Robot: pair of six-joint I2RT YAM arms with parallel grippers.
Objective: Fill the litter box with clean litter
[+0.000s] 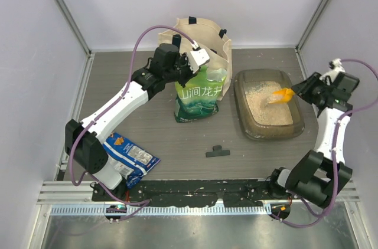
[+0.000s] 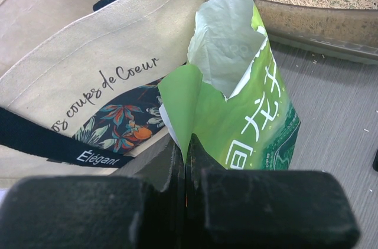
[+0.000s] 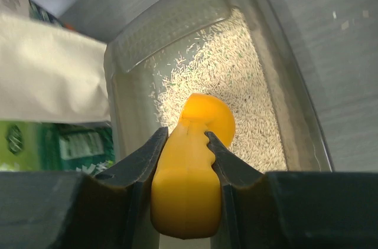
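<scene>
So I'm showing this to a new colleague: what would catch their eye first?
The yellow scoop, clamped in the right pincer over the pale litter in the litter box at right. Then the torn-open green pouch at centre, its top edge pinched by the left pincer, before the cream tote bag.

light: bright, even | shadows: soft | blur: near fingers

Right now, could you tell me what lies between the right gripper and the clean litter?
A yellow scoop: the right gripper grips its handle, its bowl over the clean litter in the litter box. The right wrist view shows this.
</scene>
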